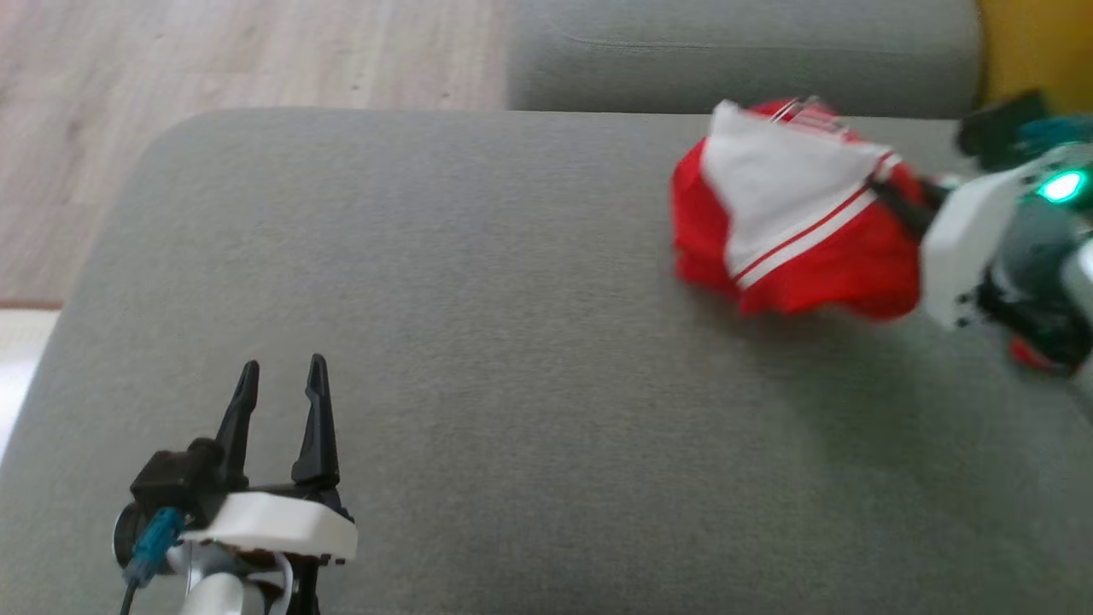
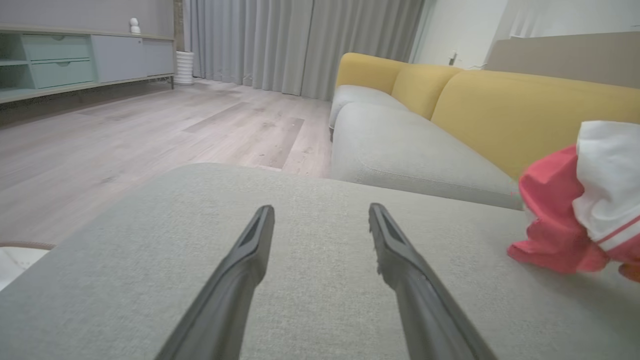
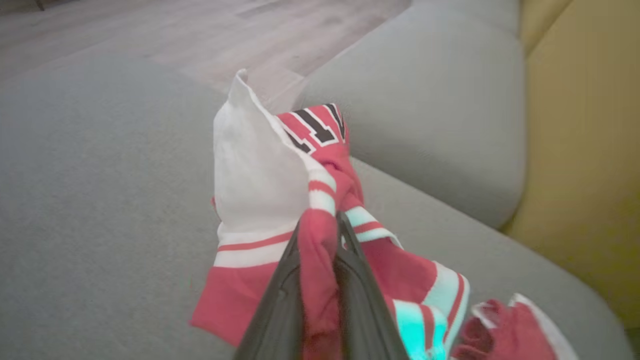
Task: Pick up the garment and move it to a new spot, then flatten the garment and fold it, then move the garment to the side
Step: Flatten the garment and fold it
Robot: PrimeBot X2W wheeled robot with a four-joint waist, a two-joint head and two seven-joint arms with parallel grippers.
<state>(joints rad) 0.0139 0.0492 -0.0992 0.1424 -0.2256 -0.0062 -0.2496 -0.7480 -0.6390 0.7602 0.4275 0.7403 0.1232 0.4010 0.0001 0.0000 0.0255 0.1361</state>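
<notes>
Pinching a red fold of the garment (image 1: 794, 213) with the right gripper (image 3: 321, 222), close to the far right corner of the grey seat cushion (image 1: 512, 384); nearly closing the two dark fingers (image 3: 280, 300) on that fold, with only the thickness of cloth between them; reaching in from the cushion's right edge, with a green light (image 1: 1063, 186) lit on that arm in the head view; holding the garment as a loose bunch, red with a large white panel, red-and-white striped bands and black lettering edged in white on the part farthest from the wrist; with the white panel standing up in a peak above the pinch; with more red and striped cloth lying below and to the right of the fingers in the right wrist view; unable to tell, through the blur in the head view, whether the lowest red hem touches the cushion or hangs just above it.

Holding the left gripper (image 1: 283, 363) low over the near left corner of the same cushion, well apart from the garment; spreading its fingers (image 2: 240, 280) wide, with nothing between them but bare grey fabric; pointing them toward the far edge.

Beyond the far edge, a second grey cushion (image 1: 743, 51), and to its right a yellow backrest (image 2: 500, 110); past the left edge, pale wooden floor (image 1: 213, 51); at the far side of the room in the left wrist view, grey curtains (image 2: 300, 40) and a long low sideboard (image 2: 75, 55) with pale green drawers.
</notes>
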